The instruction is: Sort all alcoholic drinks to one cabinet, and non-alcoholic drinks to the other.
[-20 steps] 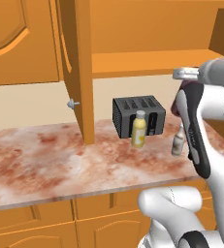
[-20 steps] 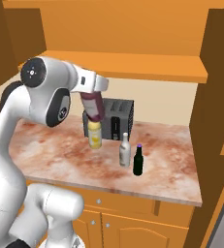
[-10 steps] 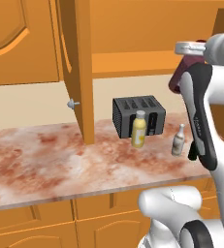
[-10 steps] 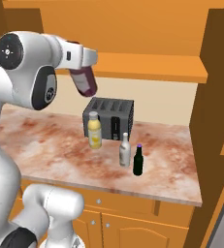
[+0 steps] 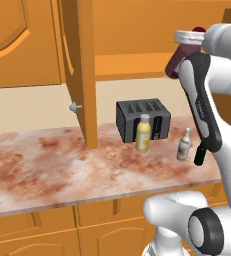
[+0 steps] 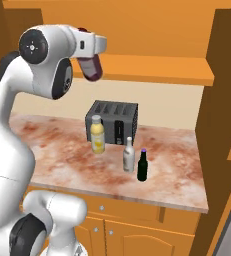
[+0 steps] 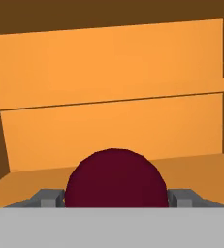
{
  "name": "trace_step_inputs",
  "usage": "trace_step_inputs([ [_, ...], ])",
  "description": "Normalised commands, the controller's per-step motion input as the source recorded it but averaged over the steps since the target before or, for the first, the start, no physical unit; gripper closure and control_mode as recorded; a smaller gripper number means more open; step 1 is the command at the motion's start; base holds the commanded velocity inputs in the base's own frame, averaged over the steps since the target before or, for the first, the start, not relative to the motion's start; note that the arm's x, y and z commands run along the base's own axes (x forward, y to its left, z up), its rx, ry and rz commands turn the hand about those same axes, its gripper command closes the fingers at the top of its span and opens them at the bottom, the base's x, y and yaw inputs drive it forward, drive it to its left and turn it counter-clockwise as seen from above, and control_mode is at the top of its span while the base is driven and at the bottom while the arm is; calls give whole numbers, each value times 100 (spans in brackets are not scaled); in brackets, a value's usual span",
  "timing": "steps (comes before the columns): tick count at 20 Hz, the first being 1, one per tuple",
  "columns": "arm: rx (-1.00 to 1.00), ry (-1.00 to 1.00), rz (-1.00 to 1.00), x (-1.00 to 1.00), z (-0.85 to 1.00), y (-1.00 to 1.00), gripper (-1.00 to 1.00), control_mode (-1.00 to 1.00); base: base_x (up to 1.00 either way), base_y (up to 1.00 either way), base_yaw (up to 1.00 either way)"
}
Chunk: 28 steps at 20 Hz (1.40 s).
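**Purple bottle held up at the open cabinet, three bottles left on the counter**

While the purple-maroon bottle (image 6: 90,67) is carried high, it is pinched between the fingers of the gripper (image 7: 114,197), whose jaws are seen pressed against its two sides in the hand view. The bottle's long axis is tilted: its bottom points ahead and slightly down from the claw, toward the open upper cabinet. The cabinet shelf (image 7: 108,101) lies straight ahead of the bottle and a little farther in, so the coming move is judged to be a push forward into the cabinet, followed by righting the bottle over the shelf floor. Only one arm is present, so nearness between arms is not at issue.

Counts: four bottles in all. One, the purple-maroon one, is in the claw. Three are standing upright on the marble counter (image 6: 47,145): one pale yellow bottle (image 6: 97,135) just in front of the toaster (image 6: 114,121), one whitish-clear glass bottle (image 6: 129,155) and one dark glass bottle (image 6: 143,165), the last two side by side to the right of the yellow one. One toaster is counted. One cabinet door (image 5: 80,70) is seen swung open on the left.
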Motion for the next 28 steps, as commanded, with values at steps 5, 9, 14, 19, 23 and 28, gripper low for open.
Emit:
trace_step_inputs([
  [5, 0, -2, 2, 63, 2, 0, 100, -100, 0, 0, 0],
  [9, 0, 0, 0, 44, -1, 0, 100, -100, 0, 0, 0],
  [14, 0, 0, 0, 33, 0, 0, 100, -100, 0, 0, 0],
  [19, 0, 0, 1, 29, -9, 0, 100, -100, 0, 0, 0],
  [23, 0, 0, 2, 31, -15, 0, 100, -100, 0, 0, 0],
  [28, -1, 0, 1, 33, -3, 0, 100, -100, 0, 0, 0],
])
